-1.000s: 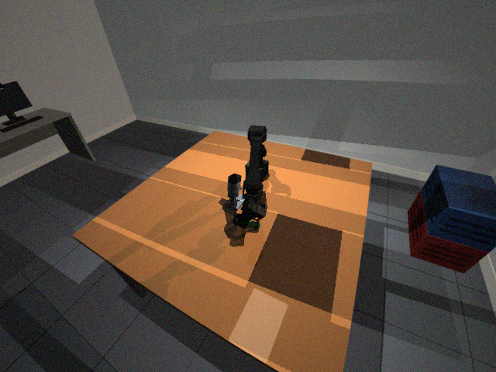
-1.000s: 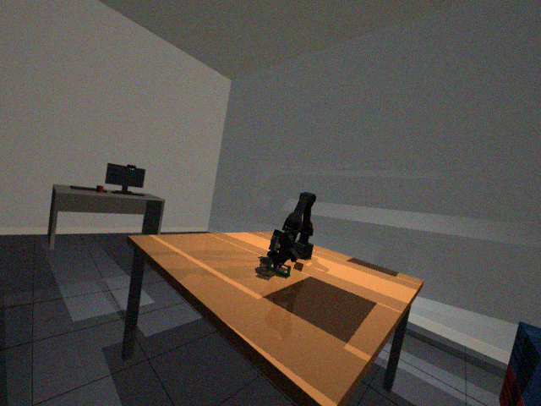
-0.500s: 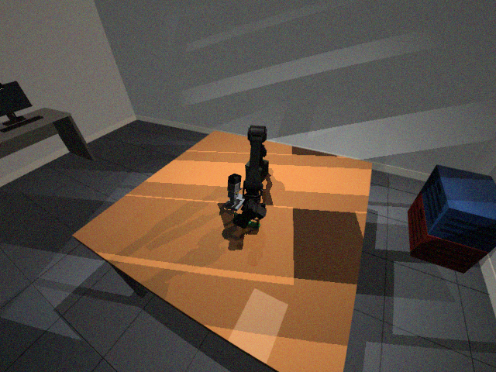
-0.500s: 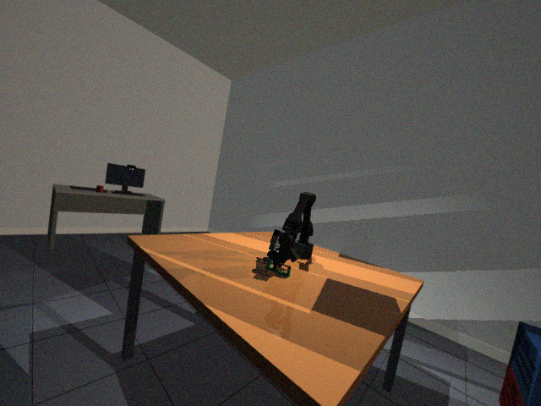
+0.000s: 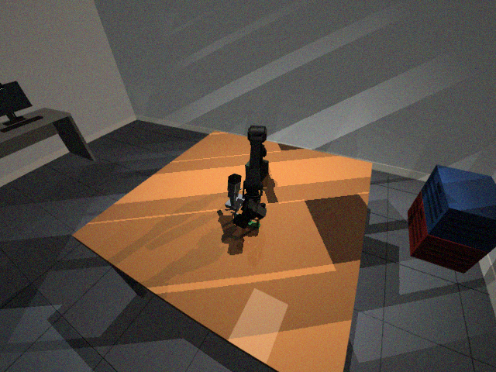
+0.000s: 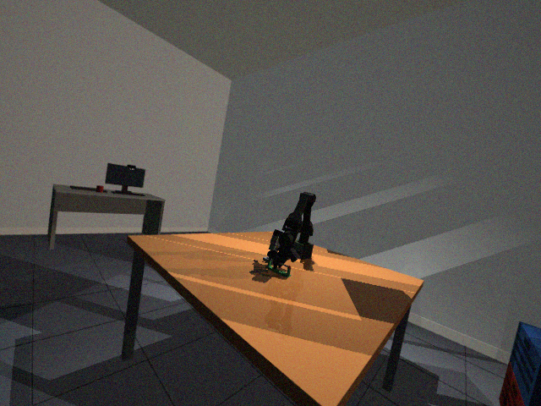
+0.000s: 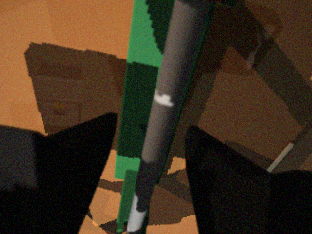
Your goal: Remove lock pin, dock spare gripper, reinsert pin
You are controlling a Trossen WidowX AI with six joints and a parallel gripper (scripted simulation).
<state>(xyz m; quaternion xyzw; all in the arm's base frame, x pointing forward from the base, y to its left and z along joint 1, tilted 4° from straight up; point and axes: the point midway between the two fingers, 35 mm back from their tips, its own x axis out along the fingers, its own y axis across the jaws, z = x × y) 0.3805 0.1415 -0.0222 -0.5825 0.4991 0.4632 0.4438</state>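
Closest to the wrist camera, the end effector stands partly open, its two dark fingers well apart and holding nothing. A grey rod runs lengthwise through the gap as that camera sees it, with room on both sides. It slants from upper right to lower left, with pale glints along its surface. I cannot tell for certain whether this rod is the lock pin.

Beyond and alongside the rod is a green piece, its long side partly in shadow. It sits on the orange-brown counter, close to the end effector. The socket cannot be made out separately.

Behind, the black arm rises from the counter and bends forward and down. In the top view, a dark upright block stands just beside it, above a pale grey piece; whether either belongs to the mount or the spare gripper I cannot tell.

Farther off, past the counter, a blue box rests on a red one. Across the room, a grey desk carries a monitor and a small red object.
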